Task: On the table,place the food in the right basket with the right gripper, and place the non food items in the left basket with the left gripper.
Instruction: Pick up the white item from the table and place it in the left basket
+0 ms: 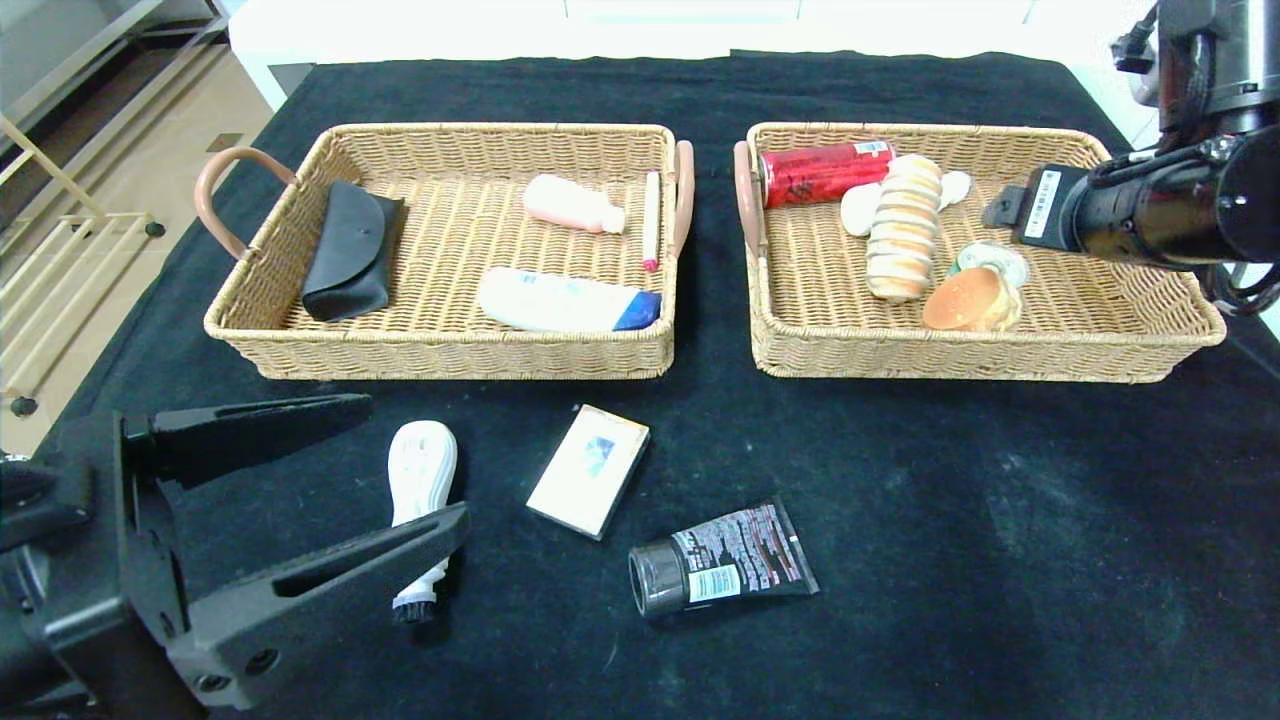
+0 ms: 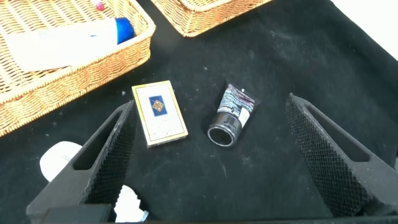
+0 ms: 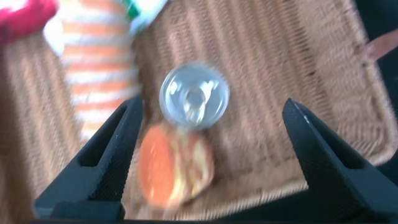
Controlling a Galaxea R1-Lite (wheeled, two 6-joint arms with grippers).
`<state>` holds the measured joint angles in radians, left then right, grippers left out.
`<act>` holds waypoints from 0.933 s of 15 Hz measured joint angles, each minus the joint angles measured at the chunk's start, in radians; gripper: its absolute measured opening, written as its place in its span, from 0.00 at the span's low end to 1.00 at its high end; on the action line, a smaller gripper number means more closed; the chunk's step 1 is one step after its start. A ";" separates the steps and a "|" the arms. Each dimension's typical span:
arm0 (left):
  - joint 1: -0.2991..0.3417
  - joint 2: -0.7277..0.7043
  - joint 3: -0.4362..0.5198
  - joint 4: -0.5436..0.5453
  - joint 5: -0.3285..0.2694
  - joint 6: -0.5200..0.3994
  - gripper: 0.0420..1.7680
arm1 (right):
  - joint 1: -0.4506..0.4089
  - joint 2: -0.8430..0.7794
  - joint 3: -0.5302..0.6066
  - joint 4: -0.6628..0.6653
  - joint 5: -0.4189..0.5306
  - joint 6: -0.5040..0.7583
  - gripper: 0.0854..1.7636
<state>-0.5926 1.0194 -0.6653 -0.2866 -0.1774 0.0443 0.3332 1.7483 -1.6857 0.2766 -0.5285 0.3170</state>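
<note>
Three non-food items lie on the black cloth: a white brush (image 1: 422, 470), a flat card box (image 1: 589, 469) (image 2: 160, 112) and a black tube (image 1: 722, 570) (image 2: 231, 116). My left gripper (image 1: 419, 458) (image 2: 210, 102) hangs open at the near left, its fingers well above the table, one passing over the brush, and holding nothing. The right arm (image 1: 1150, 210) reaches over the right basket (image 1: 960, 360). In the right wrist view my right gripper (image 3: 211, 106) is wide open and empty above a burger (image 3: 174, 165) (image 1: 970, 300) and a silver-topped can (image 3: 194, 94) lying in that basket.
The left basket (image 1: 440, 355) holds a black case (image 1: 350, 250), a pink bottle (image 1: 572, 203), a pen (image 1: 651, 220) and a white tube (image 1: 565, 300). The right basket also holds a red can (image 1: 825, 172) and a striped roll (image 1: 905, 228).
</note>
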 joint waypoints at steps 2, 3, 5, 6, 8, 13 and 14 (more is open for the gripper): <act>0.000 0.000 0.000 0.001 0.000 0.000 0.97 | 0.057 -0.078 0.111 -0.004 0.096 -0.029 0.94; 0.000 0.000 0.000 0.003 0.000 0.000 0.97 | 0.085 -0.124 0.176 -0.005 0.171 -0.064 0.94; 0.000 0.001 -0.002 0.050 0.000 0.000 0.97 | 0.147 -0.219 0.313 -0.007 0.291 -0.162 0.95; 0.000 0.001 -0.009 0.076 0.001 0.000 0.97 | 0.178 -0.257 0.370 -0.010 0.320 -0.200 0.95; 0.000 0.003 -0.013 0.090 0.002 0.000 0.97 | 0.223 -0.317 0.476 -0.045 0.379 -0.251 0.95; 0.000 0.025 -0.010 0.090 0.026 0.008 0.97 | 0.273 -0.373 0.716 -0.371 0.526 -0.383 0.96; -0.001 0.028 -0.009 0.093 0.029 0.008 0.97 | 0.296 -0.378 0.750 -0.397 0.543 -0.397 0.96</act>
<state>-0.5940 1.0477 -0.6743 -0.1938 -0.1485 0.0523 0.6296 1.3704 -0.9357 -0.1206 0.0143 -0.0802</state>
